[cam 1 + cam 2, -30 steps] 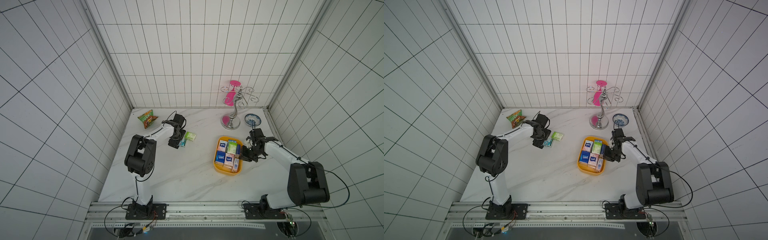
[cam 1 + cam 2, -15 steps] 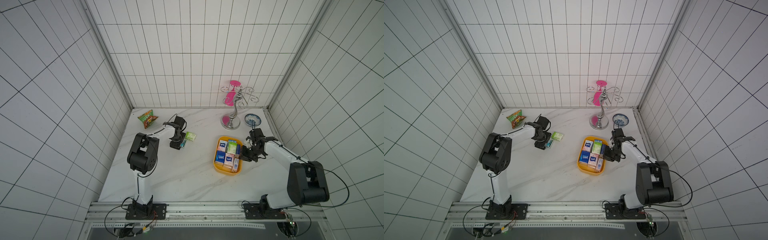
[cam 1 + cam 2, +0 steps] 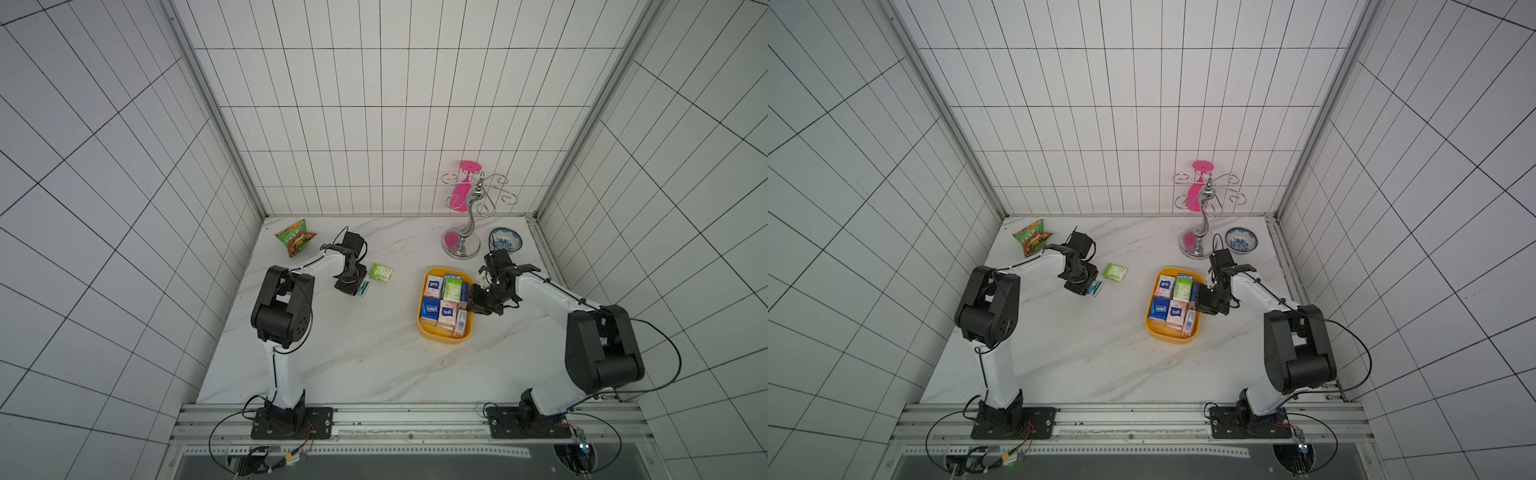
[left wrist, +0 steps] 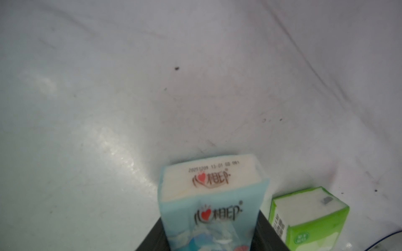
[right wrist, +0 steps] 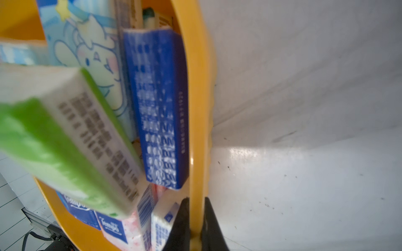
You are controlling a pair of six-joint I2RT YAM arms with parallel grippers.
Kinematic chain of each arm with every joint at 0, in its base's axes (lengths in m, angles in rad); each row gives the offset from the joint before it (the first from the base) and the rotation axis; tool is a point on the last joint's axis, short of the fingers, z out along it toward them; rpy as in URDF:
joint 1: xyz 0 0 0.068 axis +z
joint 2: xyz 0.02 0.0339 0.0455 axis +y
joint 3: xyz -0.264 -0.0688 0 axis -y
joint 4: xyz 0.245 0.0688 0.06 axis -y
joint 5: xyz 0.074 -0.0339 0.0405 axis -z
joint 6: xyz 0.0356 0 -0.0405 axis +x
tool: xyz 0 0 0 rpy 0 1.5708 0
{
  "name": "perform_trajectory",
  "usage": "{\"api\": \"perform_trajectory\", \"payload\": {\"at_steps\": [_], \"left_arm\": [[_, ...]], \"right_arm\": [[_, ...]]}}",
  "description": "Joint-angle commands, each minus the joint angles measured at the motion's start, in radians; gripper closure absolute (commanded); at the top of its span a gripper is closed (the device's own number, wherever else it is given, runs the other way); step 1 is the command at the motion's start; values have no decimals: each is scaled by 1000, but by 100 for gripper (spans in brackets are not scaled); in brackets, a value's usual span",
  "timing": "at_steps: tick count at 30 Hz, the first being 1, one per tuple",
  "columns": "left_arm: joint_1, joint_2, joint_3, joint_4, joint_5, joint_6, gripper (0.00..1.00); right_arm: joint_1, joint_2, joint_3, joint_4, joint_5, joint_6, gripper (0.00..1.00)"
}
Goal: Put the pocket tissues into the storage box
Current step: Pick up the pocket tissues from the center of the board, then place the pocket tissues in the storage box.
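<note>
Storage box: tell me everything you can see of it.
The storage box is a shallow yellow-orange tray with rounded corners, glossy like plastic. It sits flat on the marble table, on the robot's right half. Pocket tissues nearly fill it, some leaning. The right gripper is shut on its right-hand rim.

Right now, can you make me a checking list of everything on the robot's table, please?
Surface: white marble table with grey veins.
Job's things: the yellow storage box holds many pocket tissues; a teal packet and a green packet lie outside it.
Clutter: snack bag, bowl, silver stand.
Grippers: left gripper closed around the teal packet; right gripper shut on the storage box's wall.
Cables: black cables loop at both arm bases.
Surroundings: white tiled walls, metal rail in front.
</note>
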Motion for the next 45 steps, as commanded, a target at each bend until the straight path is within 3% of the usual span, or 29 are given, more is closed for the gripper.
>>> {"api": "perform_trajectory", "payload": {"at_steps": [1, 10, 15, 19, 26, 45], "left_arm": [[3, -14, 90, -61, 43, 239, 51], [-51, -143, 122, -238, 83, 605, 51], [-168, -167, 150, -287, 186, 725, 50], [-300, -141, 222, -356, 140, 816, 50], [-417, -48, 321, -359, 194, 843, 50], [-585, 277, 729, -501, 135, 809, 50]], "right_arm": [[25, 38, 57, 15, -29, 17, 90], [37, 73, 114, 11, -41, 18, 90], [40, 83, 119, 10, -45, 18, 90], [41, 79, 113, 11, -43, 22, 89], [41, 60, 104, 13, -35, 27, 89], [41, 72, 116, 14, -45, 28, 89]]}}
